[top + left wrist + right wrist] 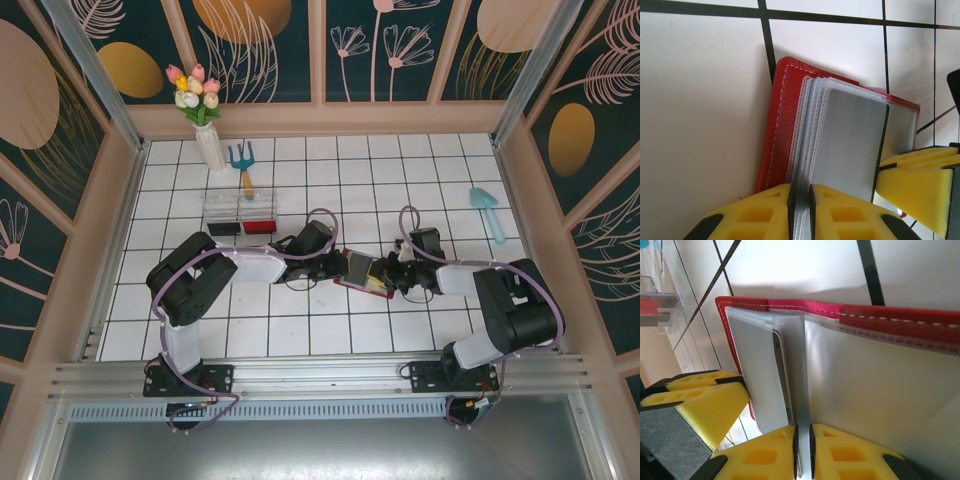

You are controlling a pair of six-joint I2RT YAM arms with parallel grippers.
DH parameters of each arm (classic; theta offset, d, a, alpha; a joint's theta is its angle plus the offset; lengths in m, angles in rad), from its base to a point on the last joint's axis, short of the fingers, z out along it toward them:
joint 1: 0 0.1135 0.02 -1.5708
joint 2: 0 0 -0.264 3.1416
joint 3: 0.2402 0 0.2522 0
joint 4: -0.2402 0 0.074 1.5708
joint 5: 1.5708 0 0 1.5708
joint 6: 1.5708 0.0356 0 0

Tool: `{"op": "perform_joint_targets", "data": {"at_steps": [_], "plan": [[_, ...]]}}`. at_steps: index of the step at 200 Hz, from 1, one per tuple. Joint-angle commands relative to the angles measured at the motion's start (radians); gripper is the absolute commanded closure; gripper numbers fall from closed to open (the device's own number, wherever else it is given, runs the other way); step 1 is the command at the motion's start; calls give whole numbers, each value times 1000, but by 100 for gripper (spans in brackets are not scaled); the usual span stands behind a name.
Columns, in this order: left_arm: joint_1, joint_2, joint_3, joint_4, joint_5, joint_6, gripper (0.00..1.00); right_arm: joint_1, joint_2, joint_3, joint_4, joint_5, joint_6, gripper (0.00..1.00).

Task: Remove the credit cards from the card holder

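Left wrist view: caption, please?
Left tool shut on clear plastic sleeves of the open red leather-like card holder.

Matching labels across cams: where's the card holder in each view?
Top external: card holder just right of centre, on the tiles.
Left wrist: card holder centre, red cover left, clear sleeves right.
Right wrist: card holder open across frame, red edge on top.
Shared: black grout lines.

Open red card holder on white tiles, left tool clamped on its clear sleeves
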Motion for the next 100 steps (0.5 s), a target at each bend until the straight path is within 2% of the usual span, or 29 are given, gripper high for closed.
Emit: {"op": "perform_joint_targets", "data": {"at_steps": [1, 100], "plan": [[-2, 22, -10, -14, 10, -10, 81, -5, 25, 8, 37, -30, -3, 83], [-1, 35, -3, -20, 20, -9, 82, -5, 37, 31, 70, -82, -6, 83]]}}
